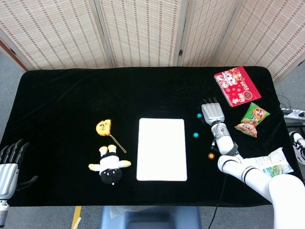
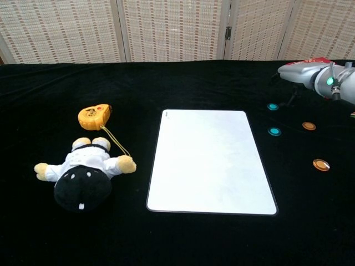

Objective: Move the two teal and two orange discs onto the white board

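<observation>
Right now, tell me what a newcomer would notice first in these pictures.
The blank white rectangular board stands out most, lying flat at the centre of the black tablecloth. To its left lies a black, white and yellow plush toy. On the right, the silver right robot hand hovers above the small teal discs and orange discs, all off the board.

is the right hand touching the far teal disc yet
Not clearly. The chest view shows the right hand raised above the cloth, with its thumb tip at the edge of the far teal disc. All four discs lie off the white board.
</observation>
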